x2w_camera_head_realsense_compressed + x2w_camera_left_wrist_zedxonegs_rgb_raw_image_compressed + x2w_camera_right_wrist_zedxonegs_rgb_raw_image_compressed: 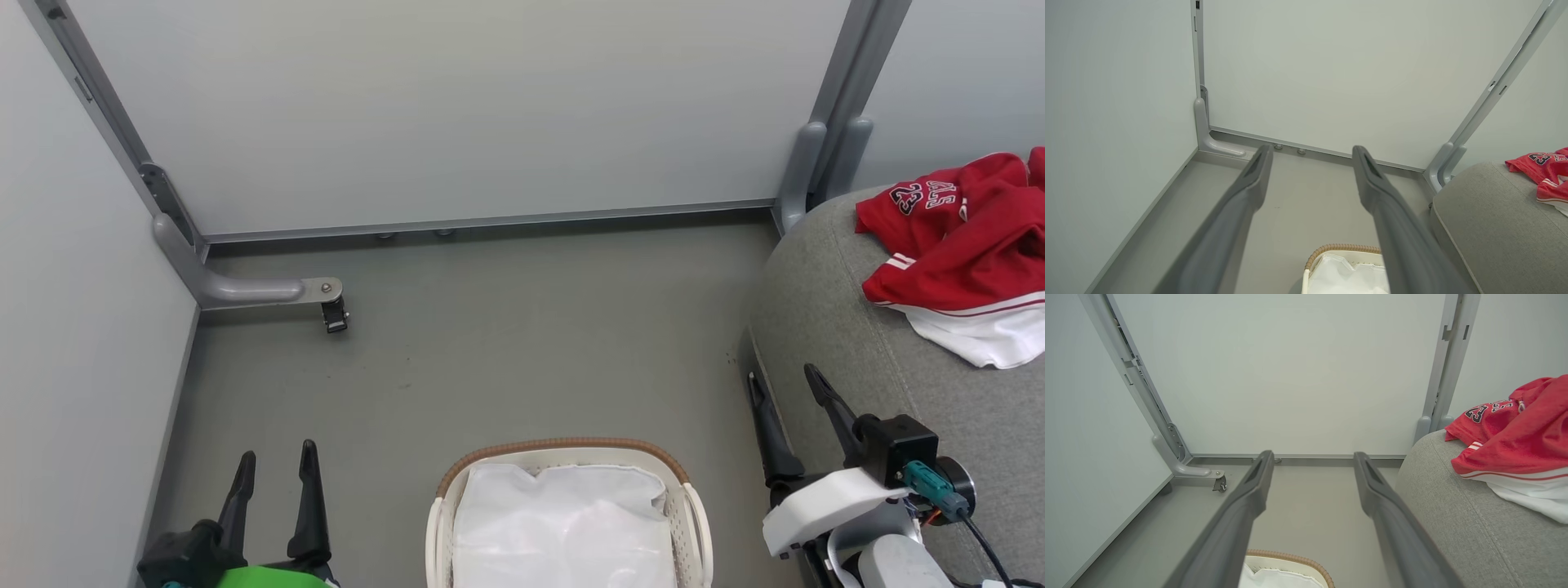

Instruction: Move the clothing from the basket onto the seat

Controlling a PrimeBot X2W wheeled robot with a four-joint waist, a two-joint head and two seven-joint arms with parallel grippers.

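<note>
Left gripper (276,452), lower left of the head view: two dark fingers spread apart, nothing between them, tips over the grey floor (490,351) just left of the basket (563,445). Right gripper (781,376), lower right: fingers likewise spread wide and holding nothing, pointing up beside the rounded front edge of the seat (857,343), the left finger over the floor and the right finger against the grey upholstery. In both wrist views the jaws frame open floor and the far wall. The oval white basket with its brown woven-look rim stands on the floor between the two grippers, at the bottom centre of the head view. Its interior shows a crumpled white liner (563,523). The clothing (963,245), red with white panels and stripes and a black-and-white number 23, lies in a loose heap on top of the seat at the right edge, well apart from the basket. Pale wall panels (457,106) close off the floor behind and to the left. A grey support foot (269,290) with a small caster (335,314) juts out from the left corner.
</note>
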